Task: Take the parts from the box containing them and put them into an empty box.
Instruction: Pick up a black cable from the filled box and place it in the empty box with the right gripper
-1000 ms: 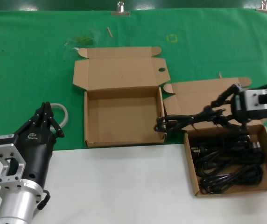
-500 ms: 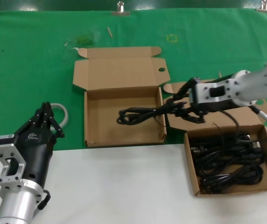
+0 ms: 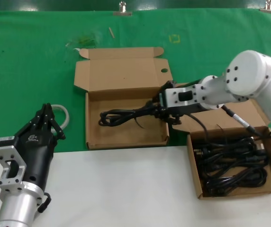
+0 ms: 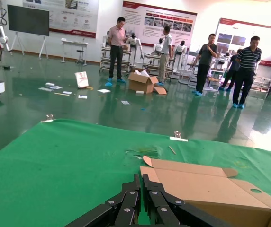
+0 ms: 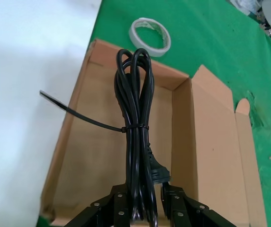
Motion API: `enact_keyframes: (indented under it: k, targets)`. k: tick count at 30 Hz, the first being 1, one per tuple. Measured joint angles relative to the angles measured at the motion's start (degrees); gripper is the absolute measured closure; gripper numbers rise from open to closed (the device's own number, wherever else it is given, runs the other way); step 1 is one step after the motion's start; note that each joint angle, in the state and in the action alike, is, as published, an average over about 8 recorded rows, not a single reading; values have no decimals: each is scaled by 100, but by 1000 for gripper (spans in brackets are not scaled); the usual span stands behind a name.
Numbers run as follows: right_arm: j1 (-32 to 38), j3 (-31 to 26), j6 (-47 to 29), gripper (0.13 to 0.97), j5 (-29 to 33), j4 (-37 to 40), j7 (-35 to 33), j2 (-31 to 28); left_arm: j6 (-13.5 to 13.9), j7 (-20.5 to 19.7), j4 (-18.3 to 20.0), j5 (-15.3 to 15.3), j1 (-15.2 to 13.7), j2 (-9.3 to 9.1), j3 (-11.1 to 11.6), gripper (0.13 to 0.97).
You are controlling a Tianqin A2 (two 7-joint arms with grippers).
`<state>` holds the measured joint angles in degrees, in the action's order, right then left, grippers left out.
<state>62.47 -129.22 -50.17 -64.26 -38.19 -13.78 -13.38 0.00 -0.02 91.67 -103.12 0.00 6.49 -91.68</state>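
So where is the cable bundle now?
In the head view, the cable bundle hangs over the empty box at centre, held by the right gripper.

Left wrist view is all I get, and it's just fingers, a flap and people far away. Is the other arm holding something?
Observer: Yes. The right end effector is shut on a cable bundle over the empty box.
Operator: Are there more cables?
Observer: Yes, more cables lie in the second box, to the robot's right.
Operator: Anything near my arm?
Observer: A whitish ring lies on the green cloth beside the left end effector.
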Motion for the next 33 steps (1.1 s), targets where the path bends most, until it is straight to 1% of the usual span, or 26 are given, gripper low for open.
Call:
enact_keyframes:
  k: [9,15,33]
  targets:
    - [171,0,393,837,-31,664,-271,407,0,0,0,0,0,0,0,941]
    - [236,36,580,837,-109,1039,-530,536,0,0,0,0,0,0,0,941]
    - [52,-28,589,842,-101,942,-583,454,0,0,0,0,0,0,0,941]
